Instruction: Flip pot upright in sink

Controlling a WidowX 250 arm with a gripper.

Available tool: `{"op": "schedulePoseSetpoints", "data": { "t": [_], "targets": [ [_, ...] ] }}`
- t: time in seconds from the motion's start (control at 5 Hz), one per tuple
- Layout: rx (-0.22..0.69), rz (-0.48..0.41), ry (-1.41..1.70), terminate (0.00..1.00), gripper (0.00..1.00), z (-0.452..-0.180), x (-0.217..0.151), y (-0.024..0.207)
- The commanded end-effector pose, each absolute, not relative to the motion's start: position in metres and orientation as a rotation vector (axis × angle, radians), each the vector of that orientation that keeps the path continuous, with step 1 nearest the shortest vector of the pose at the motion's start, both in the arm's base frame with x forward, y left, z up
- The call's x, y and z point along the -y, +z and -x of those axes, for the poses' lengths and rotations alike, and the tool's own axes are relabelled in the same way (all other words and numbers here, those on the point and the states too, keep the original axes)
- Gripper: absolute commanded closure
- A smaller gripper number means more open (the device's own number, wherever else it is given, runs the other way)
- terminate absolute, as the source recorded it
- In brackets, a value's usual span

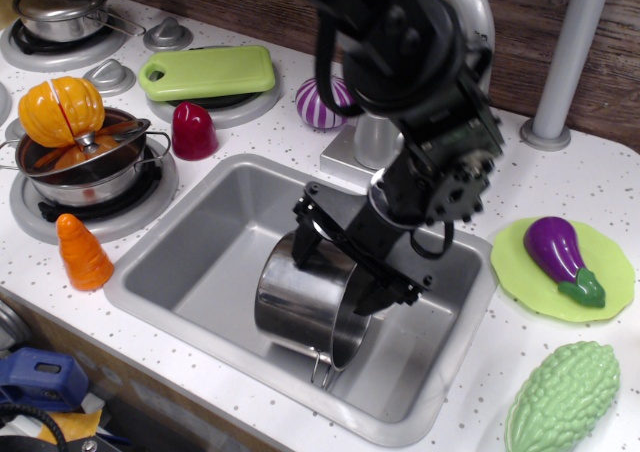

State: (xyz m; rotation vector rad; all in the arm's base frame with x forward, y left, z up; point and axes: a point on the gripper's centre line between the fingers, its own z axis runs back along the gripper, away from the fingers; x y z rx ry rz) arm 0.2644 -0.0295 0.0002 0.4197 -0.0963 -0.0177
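1. Far left: carrot (83, 253) on the counter and a pan (85, 172) with a pumpkin (61, 110) on the burner. Both are well clear of the work and can be ignored.
2. Sink (190, 252): its left half is bare, so there is room to swing the pot that way if needed.
3. Pot (305, 302) lies on its side in the middle of the sink, mouth facing right and toward the front. One wire handle (322, 369) hangs at the low front of the rim. Not upright yet.
4. Gripper (352, 270) is over the pot's upper rim with the fingers spread. One finger is by the back wall on the left, the other by the mouth on the right. It looks to straddle the rim, but I can't tell whether there is contact, and it is not clamped on anything.
5. To do this step well, I'd seat one finger inside the mouth and one outside, then pinch the wall just below the rim. After that, roll the wrist so the base swings down onto the sink floor.
6. Risks: shiny steel may slip if the pinch is shallow. Keep the lift low so the pot doesn't hit the right sink wall or the tap (470, 22) behind.
7. Right: eggplant (562, 257) on its plate (610, 302), out of the way.
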Motion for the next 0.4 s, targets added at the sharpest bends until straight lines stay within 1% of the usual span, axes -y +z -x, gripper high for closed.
{"op": "schedulePoseSetpoints", "data": {
  "t": [0.0, 0.2],
  "targets": [
    [0.173, -0.469, -0.005, 0.00, 0.00, -0.2643, 0.0318, -0.0153],
    [0.170, -0.445, -0.021, 0.00, 0.00, -0.2671, 0.0225, -0.0130]
  ]
}}
